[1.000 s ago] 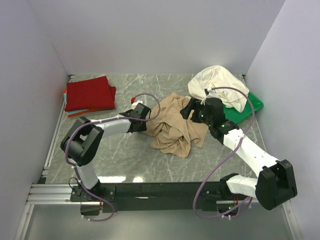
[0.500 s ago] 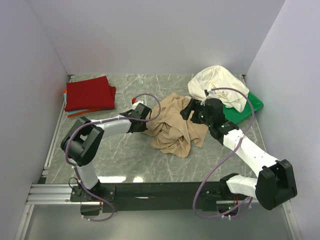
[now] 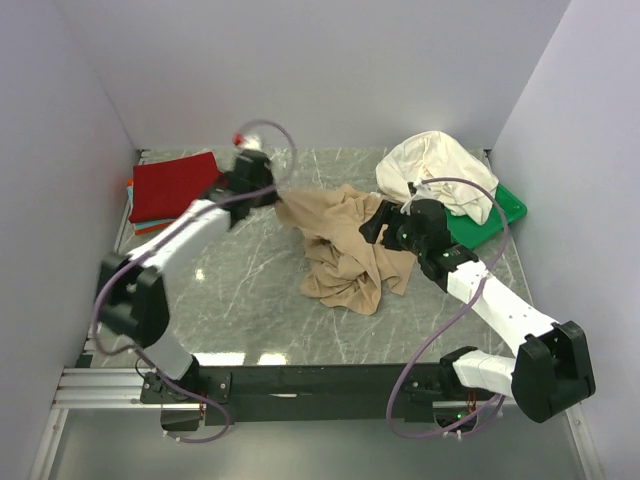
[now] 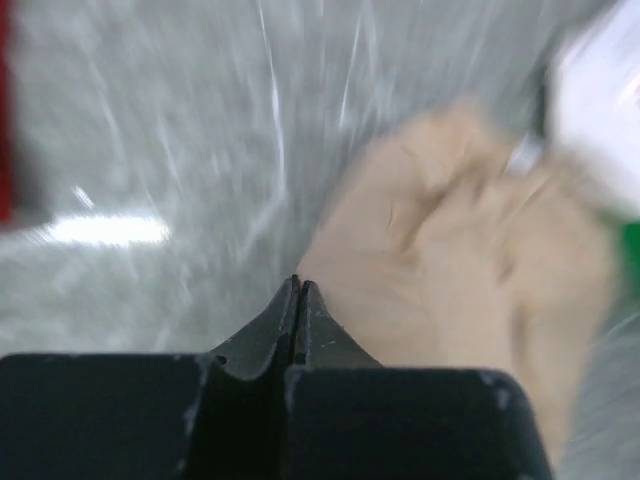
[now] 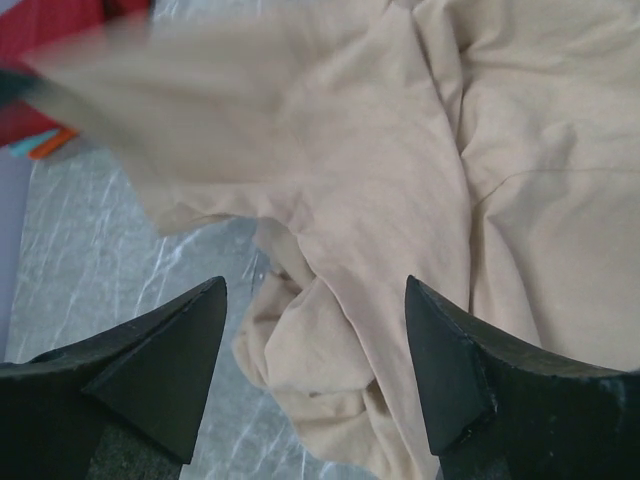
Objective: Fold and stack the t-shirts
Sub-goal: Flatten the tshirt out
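- Overhead, I am holding my left gripper [image 3: 274,200] raised near the back left of the table [image 3: 250,300], its jaws pressed together on a corner of the tan-beige t-shirt [image 3: 350,255]. That corner is stretching up to the jaws in a taut flap, while the rest of the shirt is lying crumpled at the table's middle.
- My right gripper [image 3: 378,222] is hovering over the shirt's right edge with its jaws spread and nothing between them.
- Behind it, the cream-white t-shirt [image 3: 430,165] is sitting bunched partly on the green tray [image 3: 492,225]. The deep red t-shirt [image 3: 175,185] is lying folded at the back left corner, on top of the orange and teal shirts [image 3: 150,227].
- Through my left wrist camera, blurred, the left gripper [image 4: 297,287] is showing its tips closed tight. The tan-beige t-shirt [image 4: 450,230] is starting right at those tips and spreading off to the right.
- Through my right wrist camera, the right gripper [image 5: 315,290] is standing wide open above the tan-beige t-shirt [image 5: 400,170]. The wrinkled cloth is lying below and between the fingers, touching neither one.
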`<state>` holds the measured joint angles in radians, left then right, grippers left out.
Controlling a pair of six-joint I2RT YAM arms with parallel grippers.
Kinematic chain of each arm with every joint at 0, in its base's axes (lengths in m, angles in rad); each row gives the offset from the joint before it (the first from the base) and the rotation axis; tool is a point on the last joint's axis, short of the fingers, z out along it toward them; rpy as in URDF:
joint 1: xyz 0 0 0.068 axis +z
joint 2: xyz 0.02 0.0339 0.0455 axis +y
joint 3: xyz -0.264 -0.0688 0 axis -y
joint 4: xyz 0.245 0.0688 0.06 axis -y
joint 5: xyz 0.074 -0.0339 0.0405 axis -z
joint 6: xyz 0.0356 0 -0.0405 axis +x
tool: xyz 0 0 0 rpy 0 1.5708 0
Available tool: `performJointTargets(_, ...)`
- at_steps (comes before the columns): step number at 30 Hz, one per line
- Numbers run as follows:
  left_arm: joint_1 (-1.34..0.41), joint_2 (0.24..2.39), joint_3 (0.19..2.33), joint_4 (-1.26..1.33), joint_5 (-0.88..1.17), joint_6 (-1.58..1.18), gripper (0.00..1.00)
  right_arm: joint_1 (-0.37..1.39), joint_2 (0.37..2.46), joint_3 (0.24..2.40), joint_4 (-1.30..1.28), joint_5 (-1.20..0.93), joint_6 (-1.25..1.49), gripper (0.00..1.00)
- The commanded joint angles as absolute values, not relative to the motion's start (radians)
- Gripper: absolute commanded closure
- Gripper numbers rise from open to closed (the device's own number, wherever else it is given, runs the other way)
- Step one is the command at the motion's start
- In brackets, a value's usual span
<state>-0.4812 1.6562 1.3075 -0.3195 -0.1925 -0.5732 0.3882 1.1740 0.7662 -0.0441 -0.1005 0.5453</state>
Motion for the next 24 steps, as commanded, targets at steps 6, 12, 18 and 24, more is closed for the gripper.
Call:
performJointTargets(6, -0.252, 1.396, 1.33, -0.233, -0.072, -0.56, 1.0, 0.416, 1.132, 0.675, -0.063, -0.204, 0.549, 0.24)
performJointTargets(12, -0.177, 1.364, 1.262, -0.212, -0.009, -0.574, 1.0, 0.471, 1.149, 0.638, -0.072, -0.213, 0.541, 0.24)
performJointTargets(18, -0.152, 1.358, 1.267, -0.225, -0.009, -0.563, 1.0, 0.537, 1.186, 0.612, -0.054, -0.248, 0.56, 0.25)
performJointTargets(24, -0.14, 1.348, 1.269, -0.233, -0.014, -0.555, 1.0, 0.581, 1.187, 0.581, -0.064, -0.212, 0.581, 0.25)
